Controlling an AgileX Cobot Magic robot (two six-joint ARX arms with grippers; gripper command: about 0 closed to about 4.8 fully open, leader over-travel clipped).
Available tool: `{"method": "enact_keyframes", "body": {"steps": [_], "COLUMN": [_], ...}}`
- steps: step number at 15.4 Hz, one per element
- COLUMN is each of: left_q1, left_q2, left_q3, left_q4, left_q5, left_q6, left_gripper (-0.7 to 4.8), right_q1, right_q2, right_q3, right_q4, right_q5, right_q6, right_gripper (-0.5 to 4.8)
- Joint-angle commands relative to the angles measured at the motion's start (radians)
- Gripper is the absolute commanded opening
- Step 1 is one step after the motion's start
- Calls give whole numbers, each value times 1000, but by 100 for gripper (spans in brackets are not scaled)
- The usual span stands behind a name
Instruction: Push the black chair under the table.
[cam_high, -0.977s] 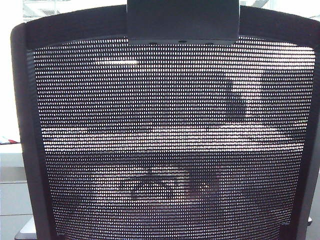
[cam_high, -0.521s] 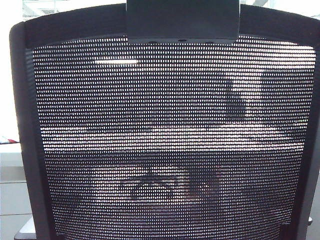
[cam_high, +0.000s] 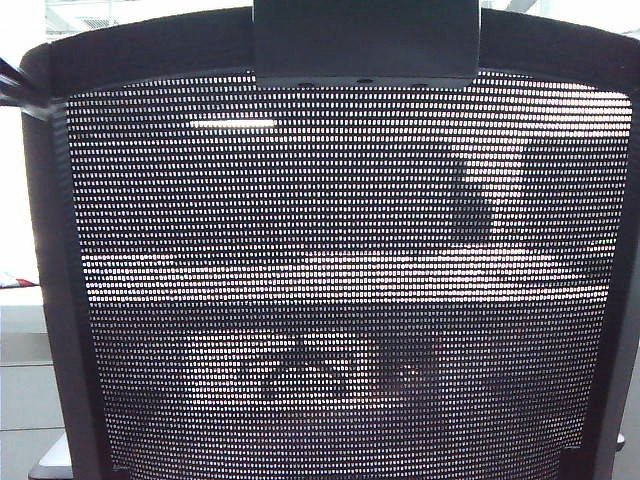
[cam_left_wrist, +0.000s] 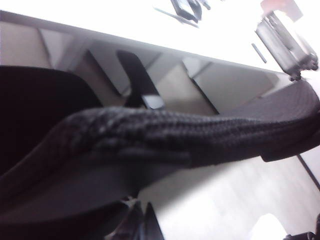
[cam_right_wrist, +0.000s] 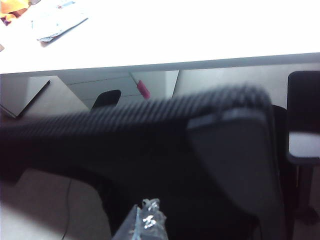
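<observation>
- Right in front of the exterior camera, the black chair (cam_high: 340, 290) fills almost the whole view, its mesh back upright and turned toward the camera, so the seat faces away toward the worktop (cam_high: 20, 305).
- The chair's back stands tall, its long axis running up and down; the solid headrest bracket (cam_high: 365, 42) sits at the middle of the top rail.
- Through the mesh a pale horizontal band shows beyond the chair, level with the worktop edge seen at the left side.
- In the left wrist view, the top rail of the chair (cam_left_wrist: 165, 135) runs across the frame, with the white worktop (cam_left_wrist: 150, 35) beyond it and the pale floor (cam_left_wrist: 235, 195) below.
- The left end effector (cam_left_wrist: 142, 225) shows only as dark fingertips at the frame edge, just beside the chair's frame; it is pressed together.
- In the right wrist view, the chair's upper corner (cam_right_wrist: 200, 135) lies close to the camera, the bright worktop (cam_right_wrist: 175, 35) behind it and an armrest (cam_right_wrist: 303, 117) off to the side.
- The right end effector (cam_right_wrist: 145, 220) appears as blurred pale tips near the chair's back; it is closed.
</observation>
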Motion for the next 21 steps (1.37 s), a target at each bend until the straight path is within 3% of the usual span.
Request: {"method": "enact_keyframes", "body": {"steps": [1, 6, 11, 21], "left_q1": [-24, -109, -118, -118], "left_q2": [64, 108, 108, 164], "left_q3": [1, 1, 1, 0], "left_q4": [64, 146, 179, 314], "left_q5": [8, -114, -293, -406], "left_q6": [6, 5, 7, 13], "left_gripper": [-6, -6, -6, -6], "right_q1": [2, 1, 3, 3], "right_q2": [69, 150, 204, 296], "right_q3": [1, 1, -6, -5], "right_q4": [88, 148, 210, 316], "right_q5": [-1, 32, 55, 52], "right_q6": [-6, -32, -33, -22], "right_gripper": [-5, -5, -5, -5]}}
